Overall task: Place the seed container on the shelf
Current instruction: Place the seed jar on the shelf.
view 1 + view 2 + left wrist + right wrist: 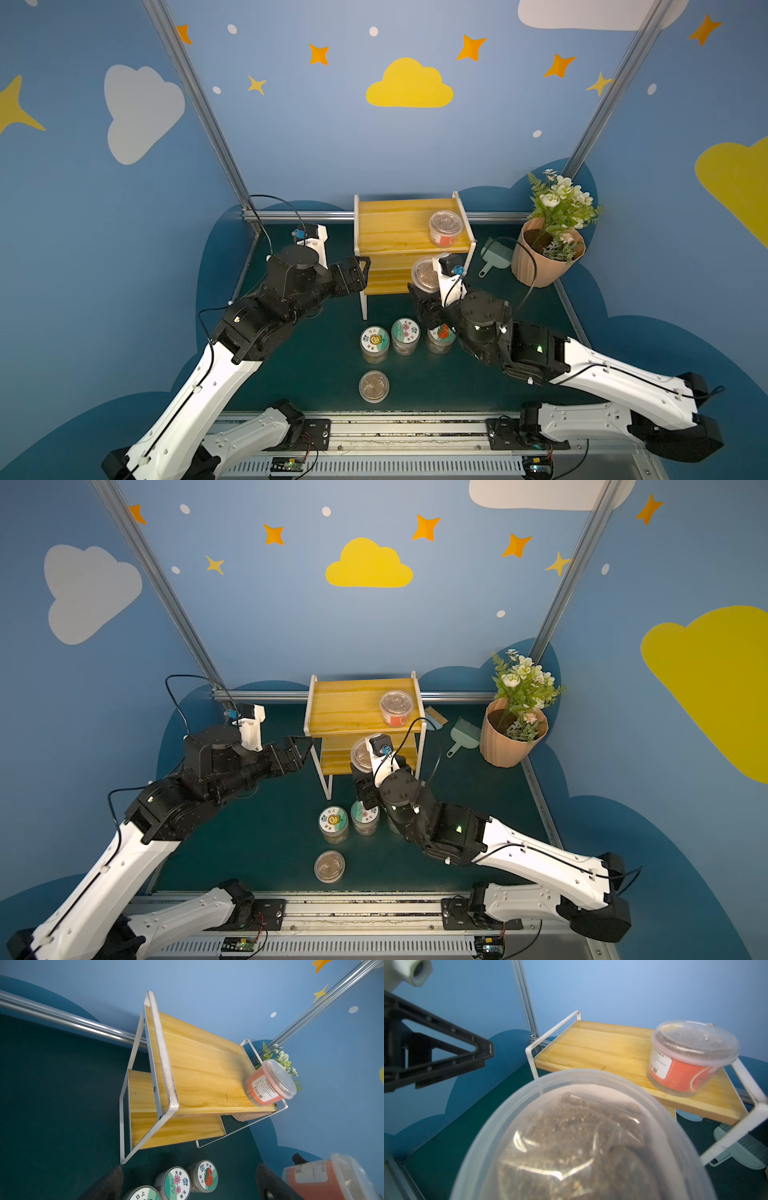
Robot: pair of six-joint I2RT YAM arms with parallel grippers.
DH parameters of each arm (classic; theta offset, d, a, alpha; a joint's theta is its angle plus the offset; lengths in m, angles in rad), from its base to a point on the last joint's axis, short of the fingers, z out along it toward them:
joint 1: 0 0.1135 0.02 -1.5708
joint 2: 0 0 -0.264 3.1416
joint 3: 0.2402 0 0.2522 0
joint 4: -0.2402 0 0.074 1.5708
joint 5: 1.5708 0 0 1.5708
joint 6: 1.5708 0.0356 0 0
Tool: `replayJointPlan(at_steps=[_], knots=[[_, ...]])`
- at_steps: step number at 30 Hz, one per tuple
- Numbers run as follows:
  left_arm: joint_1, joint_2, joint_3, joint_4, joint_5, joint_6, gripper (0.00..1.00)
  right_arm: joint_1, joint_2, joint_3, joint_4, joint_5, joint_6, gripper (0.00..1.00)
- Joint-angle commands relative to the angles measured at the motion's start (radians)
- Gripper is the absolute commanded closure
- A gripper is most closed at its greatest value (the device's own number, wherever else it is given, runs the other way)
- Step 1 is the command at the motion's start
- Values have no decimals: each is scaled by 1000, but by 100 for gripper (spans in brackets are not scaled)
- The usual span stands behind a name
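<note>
Clear seed container (577,1138) in right hand (424,291), red label (301,1178) only from left wrist, left hand (362,272) wide

Round green-and-white sunflower lid (141,1193) reads "日上"; round pink-flower lid (173,1183) reads "无菊". Characters on the round tomato lid (204,1175) and print on the clear tub's red label (262,1088) are too small to read.

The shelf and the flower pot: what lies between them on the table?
A pale green dustpan lies between the shelf and the flower pot, as both top views show. In a top view, a small brush lies there too.
</note>
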Motion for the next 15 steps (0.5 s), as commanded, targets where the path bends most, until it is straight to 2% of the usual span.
replayJointPlan(at_steps=[1, 5, 15], knots=[[45, 3, 6, -22, 79, 14, 0, -72, 55, 100, -81, -110, 29, 49], [74, 14, -14, -1, 122, 6, 0, -148, 133, 181, -83, -187, 40, 49], [93, 31, -44, 34, 160, 6, 0, -250, 307, 353, -79, -259, 61, 49]])
